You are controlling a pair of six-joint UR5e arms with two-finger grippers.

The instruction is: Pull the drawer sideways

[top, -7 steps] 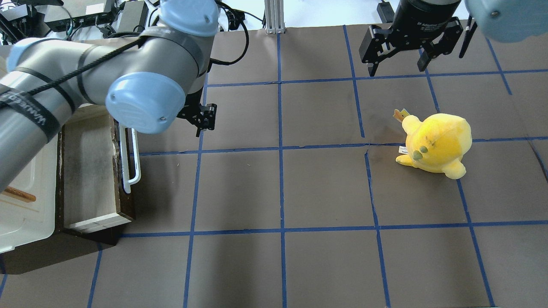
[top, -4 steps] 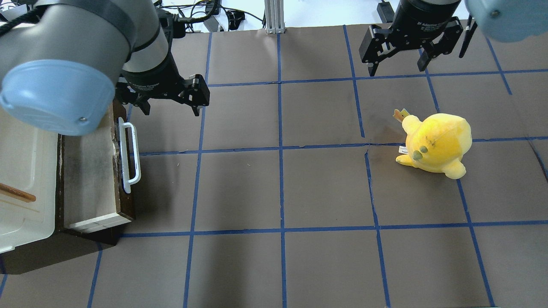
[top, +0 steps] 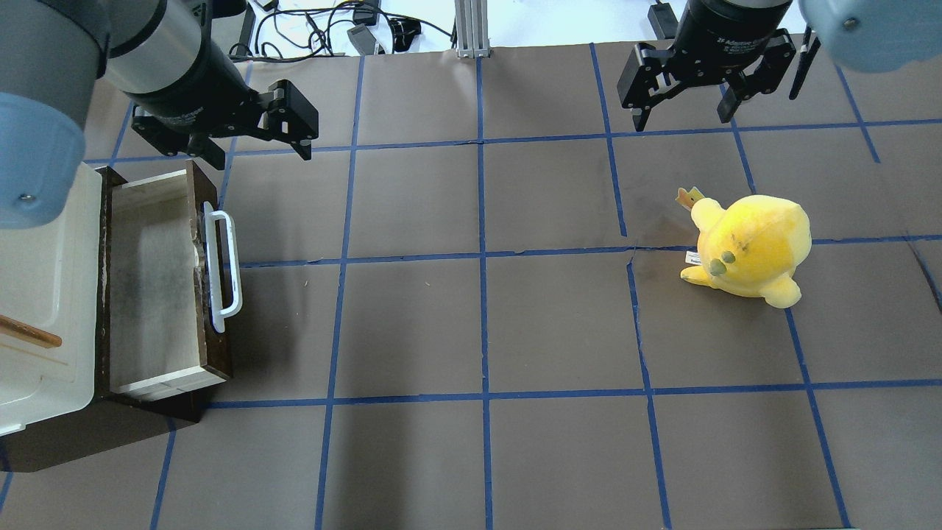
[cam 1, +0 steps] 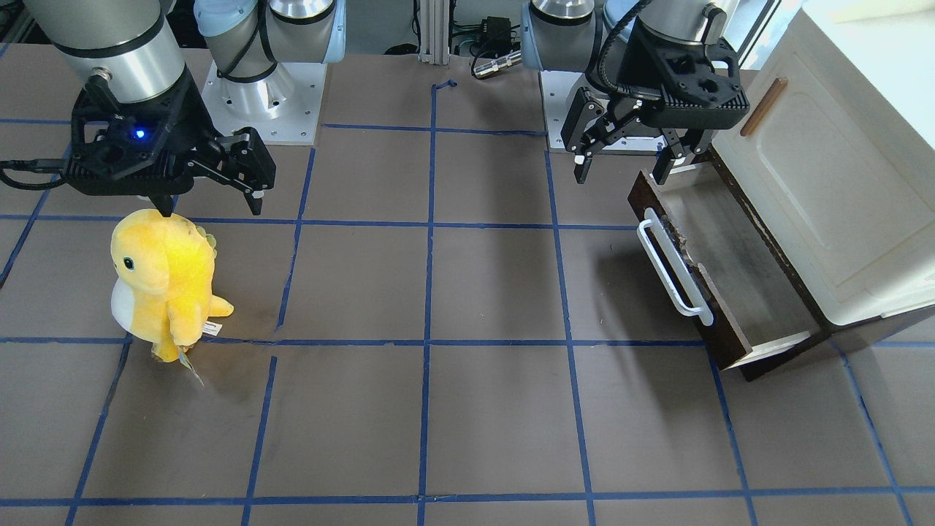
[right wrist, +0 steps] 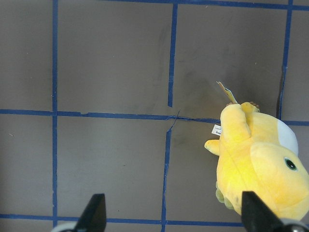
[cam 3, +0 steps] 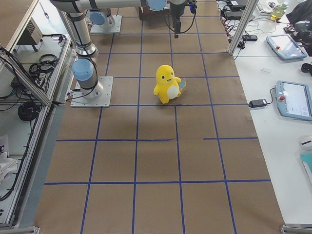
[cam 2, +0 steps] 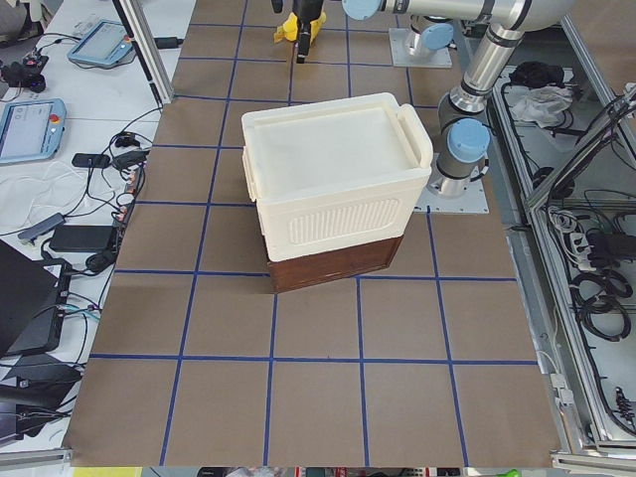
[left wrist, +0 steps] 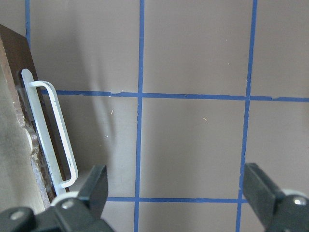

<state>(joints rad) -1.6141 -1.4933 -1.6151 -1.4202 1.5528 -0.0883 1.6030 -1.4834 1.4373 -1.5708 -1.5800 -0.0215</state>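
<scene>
1. Brown paper-covered table (top: 412, 324), marked into squares by blue tape. Places below are read off the overhead view as a clock dial.

2. Cream cabinet (top: 44, 280), at nine o'clock on the table's edge, on a dark brown base. It has a small wooden handle on its door.

3. Drawer (top: 151, 280), dark brown wood with pale side edges. It sits at nine o'clock, drawn out of the cabinet's base toward three o'clock. Its brownish interior is fully exposed and holds nothing I can see.

4. White bar handle (top: 223, 269), on the drawer's front, facing three o'clock. Nothing is touching it.

5. Left gripper (top: 261, 154), at about ten o'clock on the table and roughly one o'clock from the handle. It is raised and clearly apart from the drawer. The fingers are spread wide and hold nothing. The wrist view confirms this, with the handle off toward nine o'clock in its frame.

6. Right gripper (top: 683, 121), at one o'clock, hovering above the table. The fingers are spread and empty, and it takes no part in the work.

7. Yellow plush toy (top: 751, 246), at about three o'clock, standing on the table. It is near the right gripper but not touching it.

8. Progress, as a judgement: the sideways pull looks done, since the drawer stands well out and has been released. I cannot tell whether it has reached full travel. If it has, only parking the left arm seems to be left.
</scene>
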